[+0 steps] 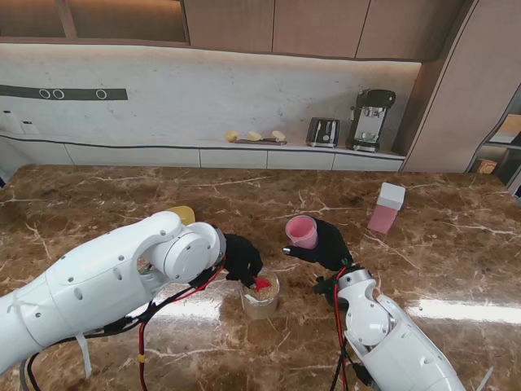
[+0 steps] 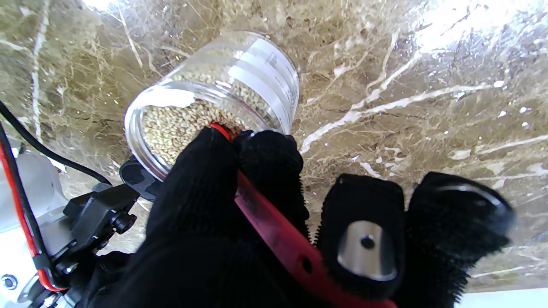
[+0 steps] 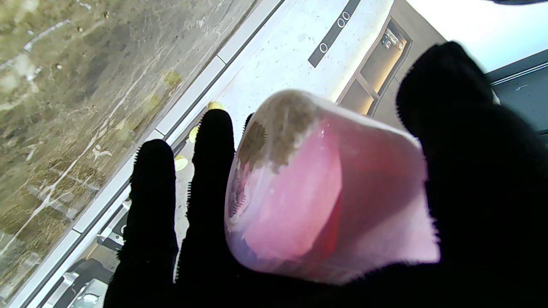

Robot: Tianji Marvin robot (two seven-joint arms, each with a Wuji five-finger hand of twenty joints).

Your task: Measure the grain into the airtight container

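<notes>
**Grain jar under the left hand, pink cup lifted in the right**

Grain shows clearly only in the left wrist view: the clear round plastic jar (image 2: pixel 214 98) is filled well up its wall with pale tan kernels, and a white label runs down its side. From the stand camera the same jar (image 1: pixel 261 300) is just a small clear tub with a tan fill, standing on the brown marble table (image 1: pixel 98 195) near the middle of the near edge. The right wrist view alone shows the wall of the translucent pink plastic cup (image 3: pixel 317 192), with a brownish smear near its rim; whether it holds grain cannot be told. In the stand view this cup (image 1: pixel 302 232) sits above the table to the right of the jar, its mouth turned up.

The black-gloved left hand (image 1: pixel 242 257) hangs over the jar's mouth, fingers curled tight around the flat handle of a red plastic scoop (image 2: pixel 274 231), which reaches down inside the jar; the scoop's red bowl shows on the grain just below the fingers in the stand view. The black-gloved right hand (image 1: pixel 328 244) is wrapped around the pink cup, thumb on one side and fingers on the other.

Farther right on the table stands a pink rectangular container with a white lid (image 1: pixel 386 208), well apart from both hands. A yellow round object (image 1: pixel 183 214) peeks out behind the left arm.
</notes>
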